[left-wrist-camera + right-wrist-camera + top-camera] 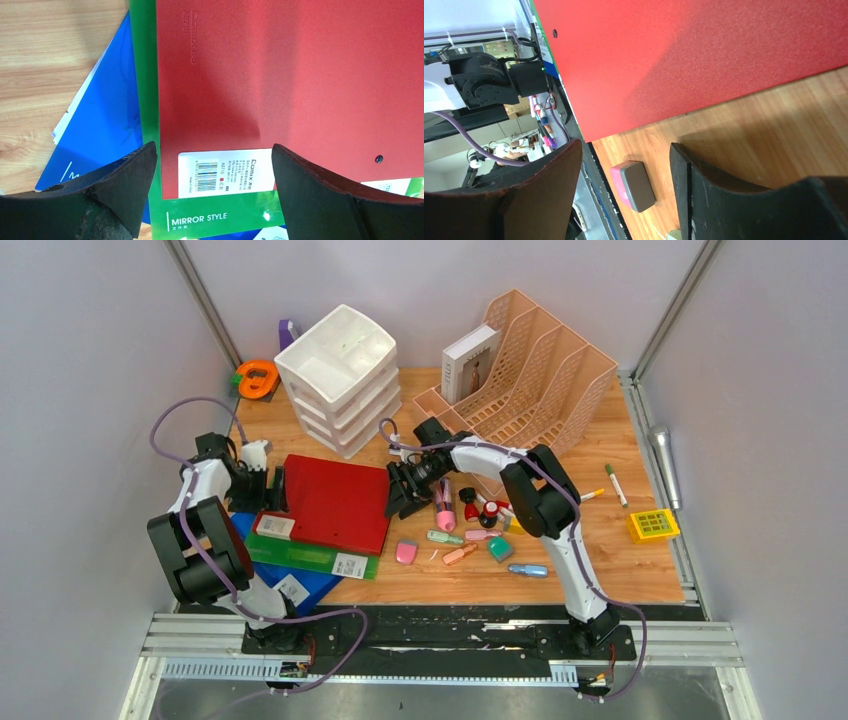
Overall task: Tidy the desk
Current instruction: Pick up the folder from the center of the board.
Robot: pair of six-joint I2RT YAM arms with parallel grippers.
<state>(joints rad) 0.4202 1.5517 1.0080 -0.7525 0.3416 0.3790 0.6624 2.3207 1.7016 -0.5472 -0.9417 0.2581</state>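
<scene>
On the desk (620, 575) between open left hand (214, 150) and open right hand (624, 147): red folder (335, 502) atop green folder (300, 558), pink block (633, 186) near

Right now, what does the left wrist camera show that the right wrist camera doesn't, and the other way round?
Only the left wrist: the barcode label on the red folder, and the words MIRROR STYLE on the green folder beneath it. Only the right wrist: a small pink and grey block lying on the desk near the folder's corner. Both: the red folder, bare wood, and an open claw up front, the left claw and the right claw.
</scene>
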